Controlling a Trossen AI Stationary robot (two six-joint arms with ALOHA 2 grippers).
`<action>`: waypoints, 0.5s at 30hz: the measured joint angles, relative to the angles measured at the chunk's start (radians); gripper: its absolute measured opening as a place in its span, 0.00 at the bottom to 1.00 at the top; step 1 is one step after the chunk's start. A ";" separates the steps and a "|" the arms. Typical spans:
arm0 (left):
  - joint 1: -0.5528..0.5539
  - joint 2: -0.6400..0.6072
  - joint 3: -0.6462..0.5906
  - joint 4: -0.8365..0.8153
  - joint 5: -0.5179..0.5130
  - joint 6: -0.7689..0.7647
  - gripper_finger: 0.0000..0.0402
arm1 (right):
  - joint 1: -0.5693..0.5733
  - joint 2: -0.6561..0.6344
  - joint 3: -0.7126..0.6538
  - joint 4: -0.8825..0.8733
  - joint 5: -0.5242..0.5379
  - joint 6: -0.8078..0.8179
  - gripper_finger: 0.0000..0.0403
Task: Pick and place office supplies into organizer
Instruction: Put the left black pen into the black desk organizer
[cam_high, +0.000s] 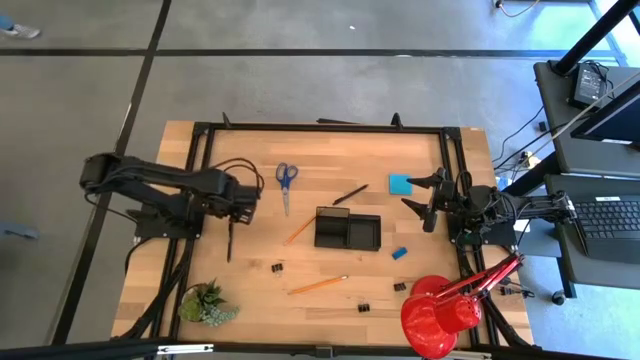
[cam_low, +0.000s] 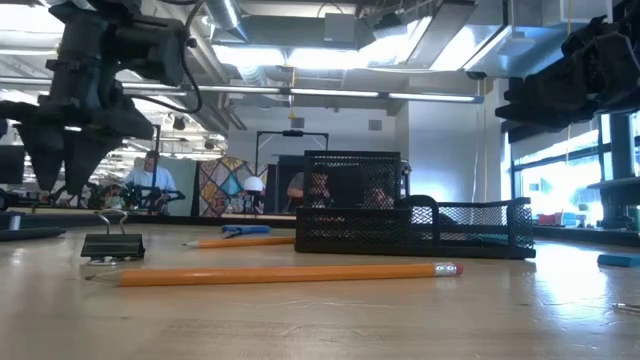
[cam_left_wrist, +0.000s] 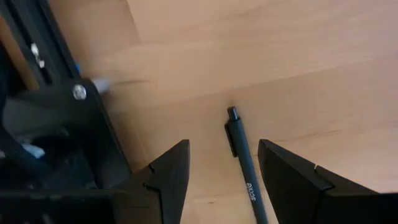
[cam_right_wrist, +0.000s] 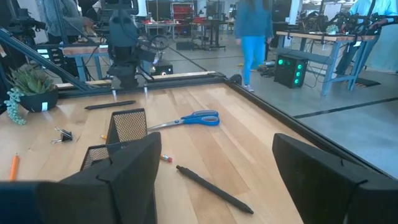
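High view: left gripper above a black pen at the counter's left side, well apart from the organizer. Right gripper waits by the blue note pad, fingers wide.

Left wrist view: pen lies lengthwise between wide-spread fingers; a straight descent looks right.

Low view: pencil and binder clip lie nearest; open workshop behind.

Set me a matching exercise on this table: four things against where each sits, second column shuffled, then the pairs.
1 scissors
2 note pad
3 plant
4 red lamp

A high view's lower left corner
B high view's lower right corner
C above the organizer, left arm's side
D above the organizer, right arm's side

Pairs: 1-C, 2-D, 3-A, 4-B
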 joint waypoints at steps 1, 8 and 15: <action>-0.012 0.009 0.000 0.002 -0.001 -0.025 0.46 | 0.000 0.000 0.000 0.000 0.000 0.000 0.77; -0.078 0.072 0.000 0.011 -0.008 -0.144 0.46 | 0.000 0.000 0.000 0.000 0.000 0.026 0.77; -0.112 0.147 0.000 0.088 -0.004 -0.167 0.46 | 0.000 0.000 0.000 0.000 0.000 0.027 0.77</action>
